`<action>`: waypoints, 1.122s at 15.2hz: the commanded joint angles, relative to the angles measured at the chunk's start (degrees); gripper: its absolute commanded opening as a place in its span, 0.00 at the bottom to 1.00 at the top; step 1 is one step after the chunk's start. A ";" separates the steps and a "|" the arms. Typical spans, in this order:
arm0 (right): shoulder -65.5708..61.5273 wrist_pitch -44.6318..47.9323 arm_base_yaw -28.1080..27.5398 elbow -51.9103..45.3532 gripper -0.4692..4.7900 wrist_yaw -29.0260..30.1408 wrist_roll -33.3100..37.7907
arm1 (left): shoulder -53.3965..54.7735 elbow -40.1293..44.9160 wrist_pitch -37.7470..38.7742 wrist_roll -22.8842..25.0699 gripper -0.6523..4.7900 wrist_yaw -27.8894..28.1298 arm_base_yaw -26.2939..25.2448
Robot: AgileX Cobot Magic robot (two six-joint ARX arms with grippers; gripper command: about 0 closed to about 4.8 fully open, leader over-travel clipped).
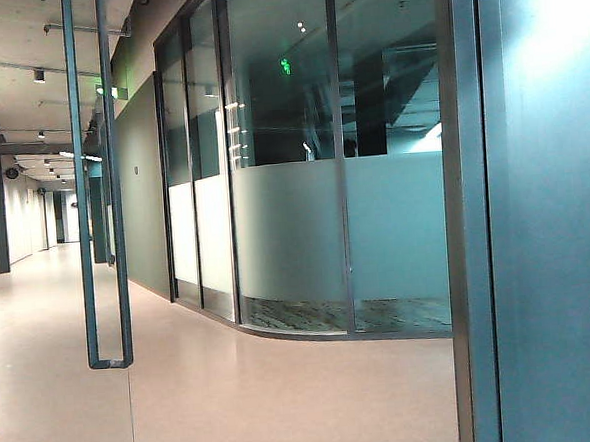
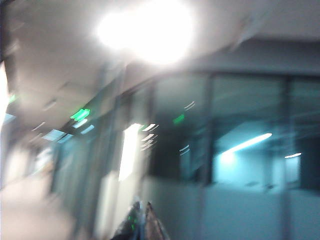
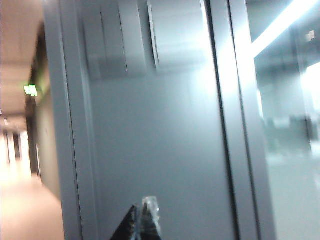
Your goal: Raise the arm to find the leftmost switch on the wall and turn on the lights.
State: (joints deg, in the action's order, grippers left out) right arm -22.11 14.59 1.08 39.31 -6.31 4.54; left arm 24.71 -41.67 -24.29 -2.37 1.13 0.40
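Note:
A row of pale switch plates is mounted high on the grey wall panel [image 3: 160, 150] in the right wrist view. The leftmost switch [image 3: 102, 45] is blurred and sits beside a wider plate [image 3: 177, 32]. My right gripper [image 3: 145, 204] is shut with nothing in it, and points up at the panel well below the switches without touching them. My left gripper [image 2: 143, 207] is also shut and empty. Its view is heavily blurred and faces glass partitions and a bright ceiling light [image 2: 147, 27]. Neither gripper nor any switch shows in the exterior view.
The exterior view looks down a corridor with a beige floor [image 1: 236, 395]. A glass door with a long vertical handle [image 1: 98, 193] is on the left, curved frosted glass walls [image 1: 316, 240] are ahead, and a dark door frame [image 1: 470, 210] with a teal panel is on the right.

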 commanded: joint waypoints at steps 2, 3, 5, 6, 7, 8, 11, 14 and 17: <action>-19.08 2.58 0.09 20.74 0.09 2.32 0.50 | 17.42 -20.76 -1.11 0.22 0.11 -5.27 -0.11; -24.13 2.36 0.09 27.21 0.09 4.52 1.81 | 21.68 -25.70 -1.11 0.22 0.11 -6.01 -0.11; -34.53 1.42 0.09 41.16 0.09 7.15 1.90 | 30.64 -35.17 -1.14 0.66 0.11 -6.51 -0.13; -39.17 0.94 0.09 47.52 0.09 7.91 1.95 | 34.51 -38.97 -1.09 0.94 0.11 -6.51 -0.15; -43.56 0.09 0.07 53.53 0.09 7.96 1.95 | 38.03 -42.21 -1.07 2.27 0.11 -6.47 -0.15; -47.28 -1.60 0.09 58.75 0.09 7.98 1.95 | 41.40 -45.29 -1.07 3.80 0.11 -6.38 -0.15; -54.21 -9.05 0.09 69.05 0.09 11.02 2.60 | 47.89 -51.54 5.33 3.80 0.11 -11.13 -0.11; -55.12 -11.41 0.15 69.53 0.09 13.09 3.19 | 49.18 -52.61 9.55 -3.28 0.11 -28.37 -0.09; -55.08 -14.82 0.17 69.51 0.09 15.72 3.43 | 49.18 -52.61 8.15 -11.91 0.11 -51.34 -0.09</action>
State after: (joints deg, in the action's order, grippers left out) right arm -77.45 0.21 1.17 108.55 8.95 7.66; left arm 74.17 -94.04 -14.61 -11.62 -43.40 0.34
